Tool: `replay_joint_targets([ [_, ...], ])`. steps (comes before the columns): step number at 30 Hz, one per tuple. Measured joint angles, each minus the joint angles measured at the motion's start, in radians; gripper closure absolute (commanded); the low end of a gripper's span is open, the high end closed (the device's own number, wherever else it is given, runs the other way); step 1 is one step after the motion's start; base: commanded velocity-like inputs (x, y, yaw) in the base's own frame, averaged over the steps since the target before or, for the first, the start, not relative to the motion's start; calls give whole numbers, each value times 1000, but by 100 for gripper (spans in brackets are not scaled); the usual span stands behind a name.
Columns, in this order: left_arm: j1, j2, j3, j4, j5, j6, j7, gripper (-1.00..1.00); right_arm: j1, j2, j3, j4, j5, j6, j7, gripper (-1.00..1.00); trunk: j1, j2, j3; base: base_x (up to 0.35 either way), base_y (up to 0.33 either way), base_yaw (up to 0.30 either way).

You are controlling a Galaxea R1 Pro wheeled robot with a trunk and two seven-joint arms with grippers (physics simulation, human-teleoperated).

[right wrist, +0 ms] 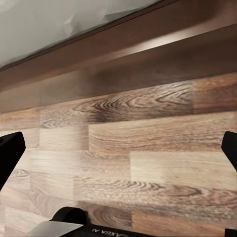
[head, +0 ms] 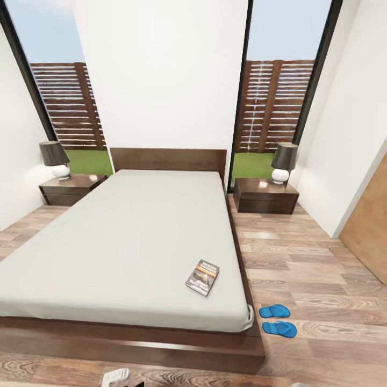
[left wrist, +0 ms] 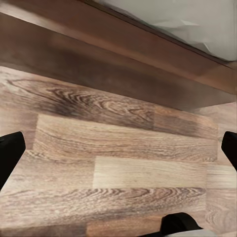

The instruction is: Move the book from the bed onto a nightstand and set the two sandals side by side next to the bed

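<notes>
The book (head: 202,277) lies flat on the grey mattress of the bed (head: 123,231), near its foot corner on the right side. Two blue sandals (head: 274,310) (head: 279,328) rest on the wood floor just right of that corner, close together. One nightstand (head: 265,195) stands right of the headboard, the other nightstand (head: 71,188) left of it. My left gripper (left wrist: 118,148) is open over bare floor beside the bed frame (left wrist: 123,64). My right gripper (right wrist: 118,148) is likewise open above floor, with the bed frame (right wrist: 123,54) ahead of it. Both hold nothing.
Each nightstand carries a lamp (head: 284,162) (head: 55,159) with a dark shade. A wooden door panel (head: 371,226) stands at the right wall. Wood floor (head: 312,269) runs along the bed's right side. Tall windows flank the headboard.
</notes>
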Motion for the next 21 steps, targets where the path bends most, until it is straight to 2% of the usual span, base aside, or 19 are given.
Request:
replay_joint_targets([
  [21, 0, 0, 0, 0, 0, 0, 0, -100, 0, 0, 0, 0, 0, 0, 0, -100, -81, 147, 66, 0, 0, 0],
])
